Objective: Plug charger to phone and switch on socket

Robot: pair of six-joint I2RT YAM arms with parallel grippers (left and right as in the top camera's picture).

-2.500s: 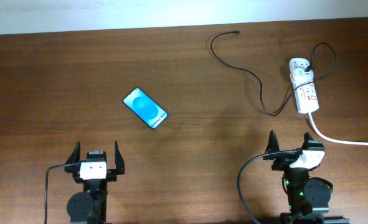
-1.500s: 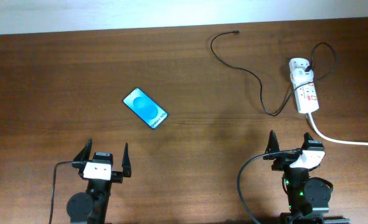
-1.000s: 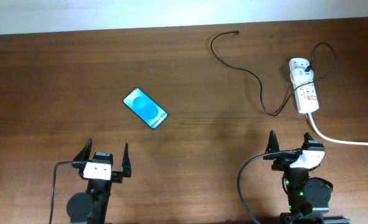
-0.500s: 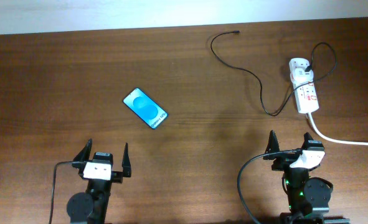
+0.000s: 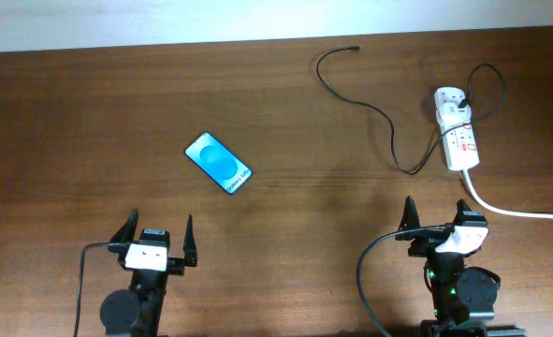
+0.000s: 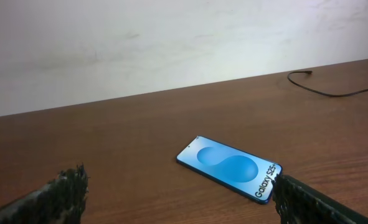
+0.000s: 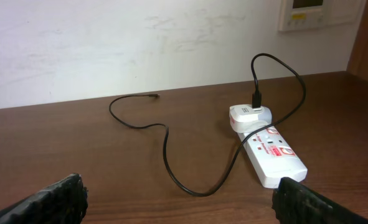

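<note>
The phone (image 5: 218,162) lies flat on the wooden table, screen up and cyan-blue; it also shows in the left wrist view (image 6: 230,167). The charger cable (image 5: 370,101) loops across the far right, its connector tip (image 5: 354,48) free near the back edge, its other end in a white adapter on the socket (image 5: 456,129). The right wrist view shows the cable (image 7: 166,146) and socket (image 7: 268,151). My left gripper (image 5: 155,234) is open and empty at the front, short of the phone. My right gripper (image 5: 437,217) is open and empty, just in front of the socket.
The socket's thick white cord (image 5: 515,212) runs off to the right edge. A pale wall (image 6: 171,43) stands behind the table's back edge. Bare wood lies between the phone and the cable.
The left arm shifted slightly at first, its fingers turning a little; since then nothing has moved. The right arm, phone and cable are unchanged.
</note>
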